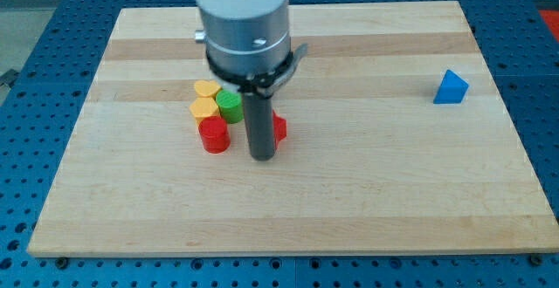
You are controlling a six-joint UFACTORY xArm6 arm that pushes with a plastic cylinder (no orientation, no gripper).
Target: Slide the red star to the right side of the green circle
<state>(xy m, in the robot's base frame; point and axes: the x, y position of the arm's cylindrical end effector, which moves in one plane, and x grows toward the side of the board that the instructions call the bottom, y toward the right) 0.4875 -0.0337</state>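
The green circle (pixel 230 106) sits left of the board's middle, touching two yellow blocks. The red star (pixel 279 128) lies to its right, mostly hidden behind the rod, with only its right edge showing. My tip (pixel 262 156) rests on the board just in front of the red star, to its lower left, and to the lower right of the green circle. A red cylinder (pixel 214 136) stands below the green circle, left of my tip.
A yellow heart-shaped block (pixel 206 89) and another yellow block (pixel 203 108) sit left of the green circle. A blue triangle (pixel 451 88) stands far at the view's right. The wooden board (pixel 367 192) lies on a blue perforated table.
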